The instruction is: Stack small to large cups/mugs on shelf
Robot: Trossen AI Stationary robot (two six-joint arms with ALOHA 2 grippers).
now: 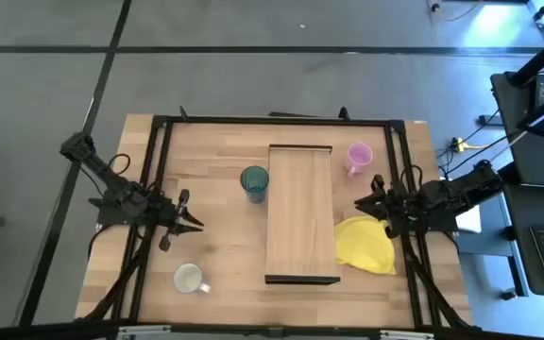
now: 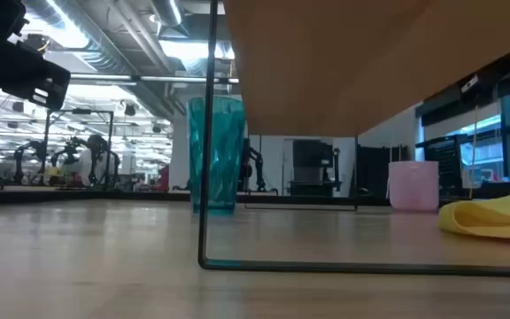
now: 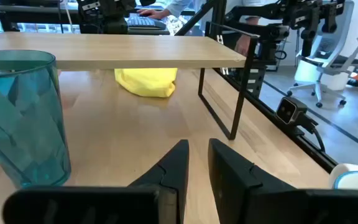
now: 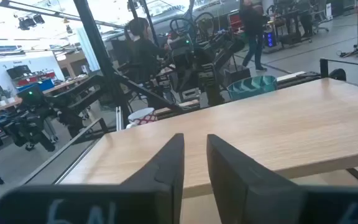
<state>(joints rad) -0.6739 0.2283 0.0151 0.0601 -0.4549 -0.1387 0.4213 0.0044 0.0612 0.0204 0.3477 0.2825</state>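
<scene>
The shelf (image 1: 301, 212), a long light-wood board on thin dark legs, stands mid-table. The teal tumbler (image 1: 254, 182) stands upright on the tabletop just left of it and also shows in the left wrist view (image 3: 20, 118). The pink mug (image 1: 358, 157) stands on the tabletop at the shelf's far right corner. The white mug (image 1: 189, 278) stands near the front left. My left gripper (image 1: 192, 219) is slightly open and empty, left of the shelf and nearer than the tumbler. My right gripper (image 1: 362, 203) is slightly open and empty at the shelf's right side, about level with the board (image 4: 260, 137).
A yellow cloth (image 1: 366, 244) lies on the tabletop right of the shelf, partly under my right gripper. A dark frame (image 1: 159, 142) runs round the table's edges. Bare wood lies between the tumbler and the white mug. People and other arms show in the room beyond.
</scene>
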